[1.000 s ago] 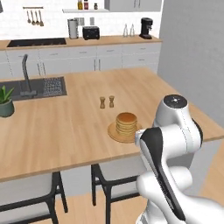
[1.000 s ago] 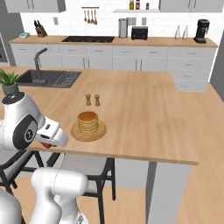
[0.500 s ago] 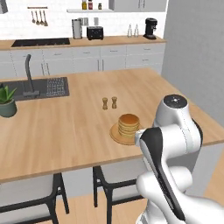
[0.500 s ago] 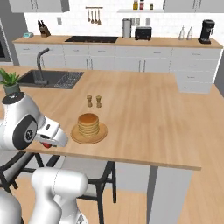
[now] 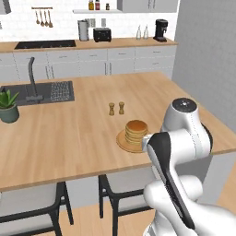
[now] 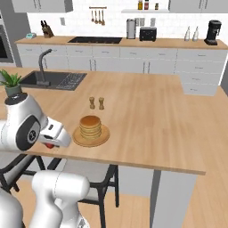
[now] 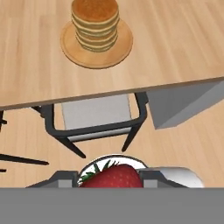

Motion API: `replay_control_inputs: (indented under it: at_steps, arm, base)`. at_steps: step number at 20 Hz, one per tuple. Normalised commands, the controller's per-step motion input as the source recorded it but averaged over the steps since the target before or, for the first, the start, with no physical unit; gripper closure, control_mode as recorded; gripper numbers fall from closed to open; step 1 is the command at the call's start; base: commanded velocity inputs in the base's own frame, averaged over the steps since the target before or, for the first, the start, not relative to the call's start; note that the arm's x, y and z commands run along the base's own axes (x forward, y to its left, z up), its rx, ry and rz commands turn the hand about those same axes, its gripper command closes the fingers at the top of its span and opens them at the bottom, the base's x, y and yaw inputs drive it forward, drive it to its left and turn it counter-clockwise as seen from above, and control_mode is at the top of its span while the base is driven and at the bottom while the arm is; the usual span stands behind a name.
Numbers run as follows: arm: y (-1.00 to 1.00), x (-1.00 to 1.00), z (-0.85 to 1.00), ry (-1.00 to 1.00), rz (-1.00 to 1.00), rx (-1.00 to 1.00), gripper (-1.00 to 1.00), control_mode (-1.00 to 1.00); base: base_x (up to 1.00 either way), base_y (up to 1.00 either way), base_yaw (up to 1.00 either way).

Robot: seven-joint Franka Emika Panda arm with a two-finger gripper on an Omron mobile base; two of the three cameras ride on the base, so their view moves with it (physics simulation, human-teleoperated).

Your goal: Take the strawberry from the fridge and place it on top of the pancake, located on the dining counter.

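Our fingers [image 7: 112, 183] pinch the strawberry [image 7: 112, 176] by its sides, short of the counter [image 7: 175, 39] edge and the pancake [image 7: 96, 22]. It looks light, soft and bruisable, so we grip gently.

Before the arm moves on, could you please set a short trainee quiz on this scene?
1. True or false: the strawberry already lies on the pancake.
2. What stands just behind the pancake on the dining counter: A) two shakers B) a toaster C) a kettle?
3. Fill in: the gripper holds the berry above a ____.

Key: 1 false; 2 A; 3 robot base.
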Motion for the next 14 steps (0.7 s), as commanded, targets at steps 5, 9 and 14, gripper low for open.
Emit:
replay_control_inputs:
  at_steps: [5,9,14]
  arm:
    - [-0.21,1.0,0.2,0.0,0.16,0.01,1.0,-1.0]
    - [-0.27,1.0,0.13,0.07,0.18,0.04,1.0,-1.0]
    - [0.0,1.0,-0.08,0.13,0.18,0.04,1.0,-1.0]
  base:
    - [0.0,0.0,0.0]
    - [0.0,0.0,0.0]
    - [0.0,0.0,0.0]
